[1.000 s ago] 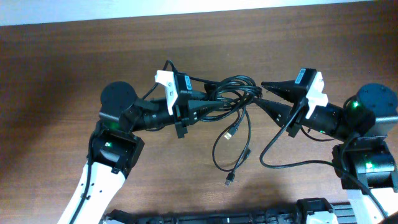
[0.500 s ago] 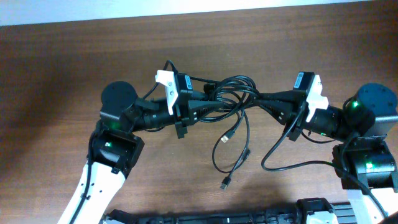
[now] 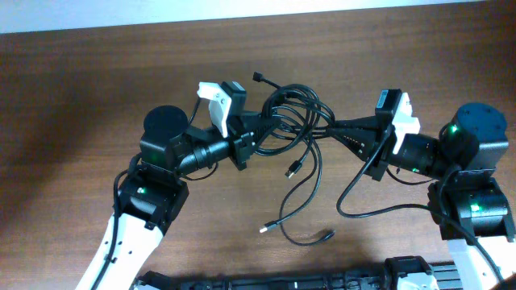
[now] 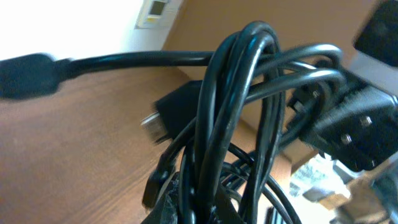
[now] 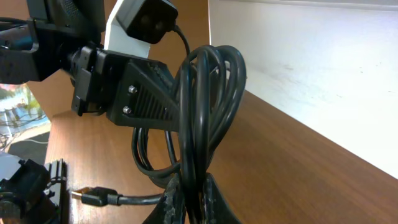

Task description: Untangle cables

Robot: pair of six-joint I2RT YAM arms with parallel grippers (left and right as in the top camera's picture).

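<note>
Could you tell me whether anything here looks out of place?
Yes: the thin black cables are one knotted bundle, pinched from both sides by the left gripper and right gripper, loose plug ends hanging over the brown wooden table.

Cables (image 3: 310, 121) right of left pincer (image 3: 264, 130) (touching).

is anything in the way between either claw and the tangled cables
Nothing visible stands in the way. The left claw and the right claw are each shut directly on the knotted bundle of cables, gripping it from opposite sides. Only loose cable ends trail away from the bundle.
</note>
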